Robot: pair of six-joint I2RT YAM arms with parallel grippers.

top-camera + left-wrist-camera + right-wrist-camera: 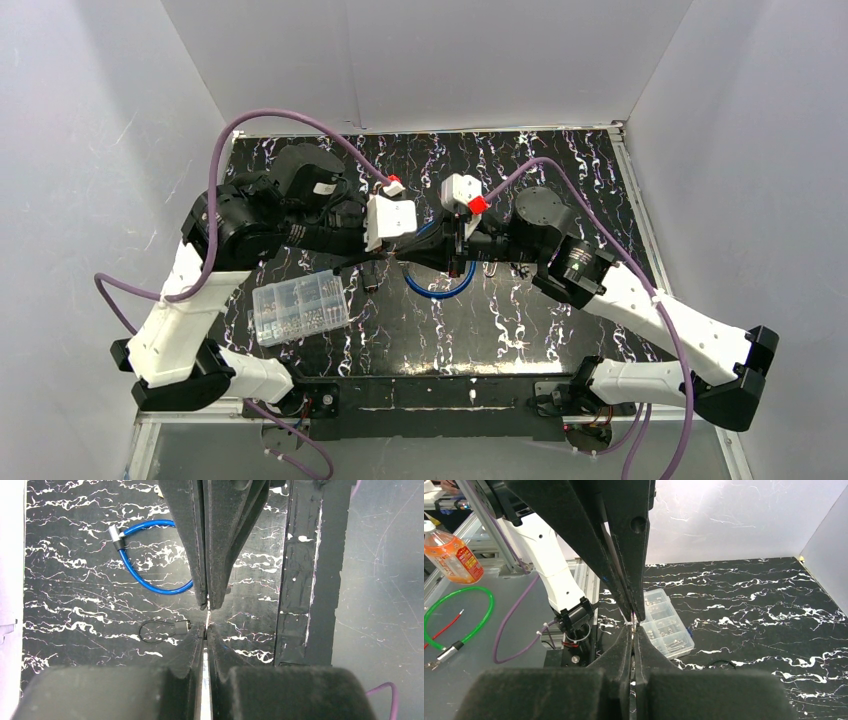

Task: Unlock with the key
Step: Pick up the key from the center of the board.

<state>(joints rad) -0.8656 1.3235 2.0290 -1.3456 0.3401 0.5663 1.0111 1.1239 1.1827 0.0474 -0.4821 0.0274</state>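
Operator: State of the left end effector [206, 632]?

Technician: Narrow. Its two black fingers are pressed almost together, leaving only a thin bright line down the gap. It meets the right end effector [634, 630] tip to tip, above the middle of the black, white-veined marble-pattern worktop [520, 325].

Operator: State of the right end effector?

Technician: Also narrow. Its fingers are closed to a slit.

Operator: Location of the key?

Technician: A small bright metal sliver [207, 615] shows exactly where the two pairs of tips meet. It is too small to confirm as the key. I cannot tell which end effector grips it.

Operator: Location of the lock?

Technician: The blue plastic-coated cable lock [141, 580] lies flat on the worktop in a closed loop. One silver metal end piece [116, 535] is visible; the other end meets it, and part of the cable is hidden behind the fingers. In the top view the cable lies to the right of the meeting point, beneath the right end effector. Neither end effector touches it.

Operator: Other items?

Technician: A thin black cord loop with a small metal cap [181, 628] lies on the worktop and, in the left wrist view, appears just beside the left fingertips. A clear plastic compartment box of small metal parts [300, 307] sits on the worktop near the left arm. Off the worktop, the right wrist view shows an orange drink bottle [451, 555] and a green hose loop [459, 612].
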